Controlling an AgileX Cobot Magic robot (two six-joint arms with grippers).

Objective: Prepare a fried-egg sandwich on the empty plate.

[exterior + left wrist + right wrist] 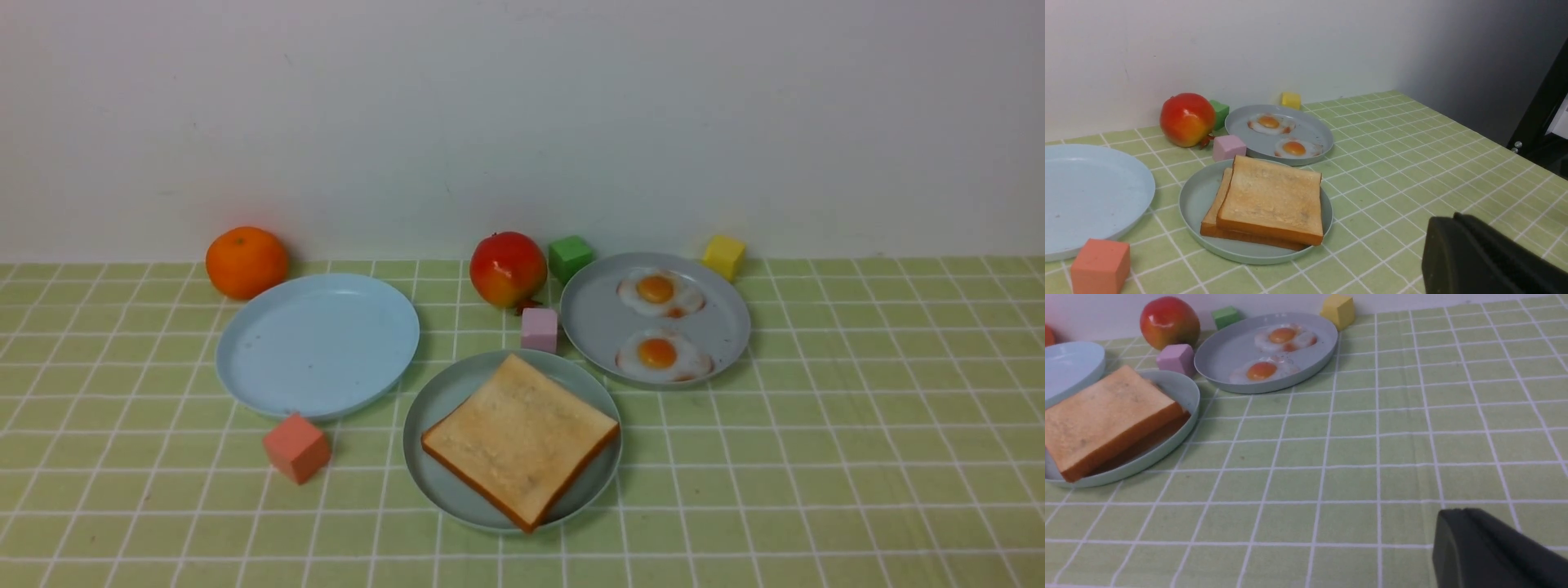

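Two toast slices lie stacked as a sandwich on the mint-teal plate at the front centre. No egg shows between the slices. Two fried eggs lie on the grey plate behind it to the right. Neither arm appears in the front view. My left gripper is shut and holds nothing, hovering over the cloth away from the sandwich. My right gripper is likewise shut with nothing in it, well off from both plates.
A light-blue plate sits at the left with a salmon cube at its front edge. An orange, a red fruit, and green, yellow and pink cubes stand toward the wall.
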